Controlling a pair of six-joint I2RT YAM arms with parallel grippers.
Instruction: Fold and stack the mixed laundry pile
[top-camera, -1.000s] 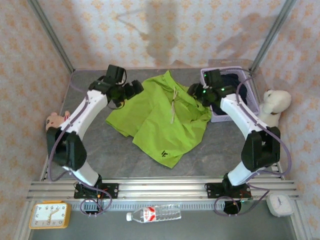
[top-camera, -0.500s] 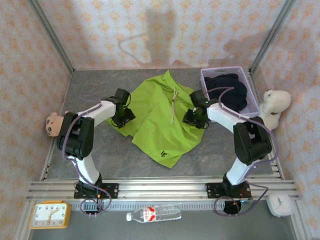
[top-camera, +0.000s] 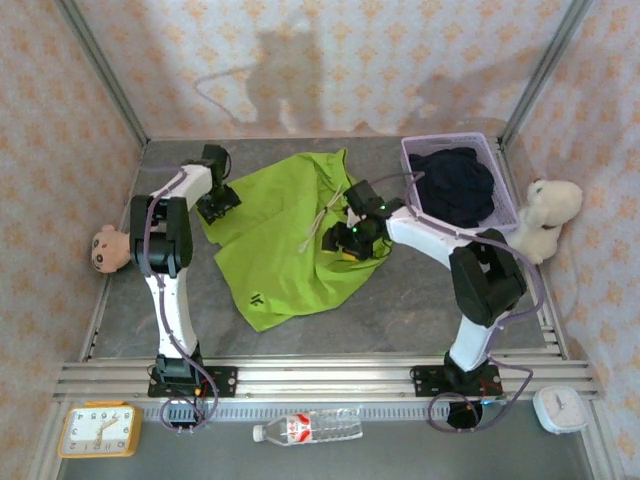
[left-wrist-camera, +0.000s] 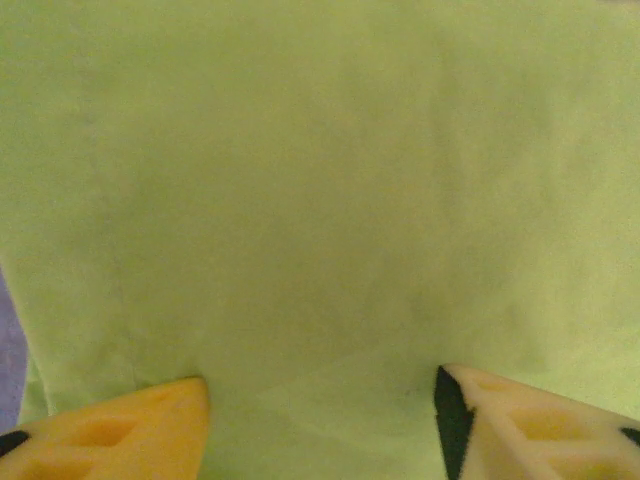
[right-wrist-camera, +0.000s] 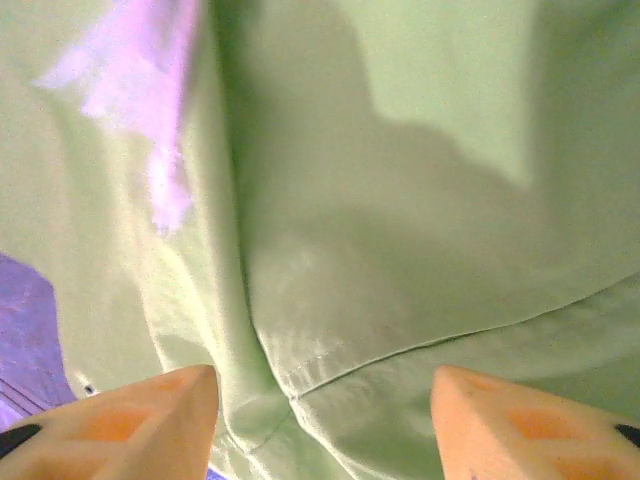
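green garment (top-camera: 285, 240): spread out and rumpled on the worktop (top-camera: 420, 300), left of the basket (top-camera: 450, 139); pale drawstring (top-camera: 322, 215) lies across its middle.
navy garment (top-camera: 455, 185): bunched inside the basket.
left claw (top-camera: 215, 200): at the green garment's edge farthest from the basket; tips spread, cloth flat beneath, nothing pinched.
right claw (top-camera: 345, 235): on the garment's basket-side edge, beside the drawstring; tips spread, a cloth fold between them, not pinched.
plush toy (top-camera: 548, 210): just right of the basket.
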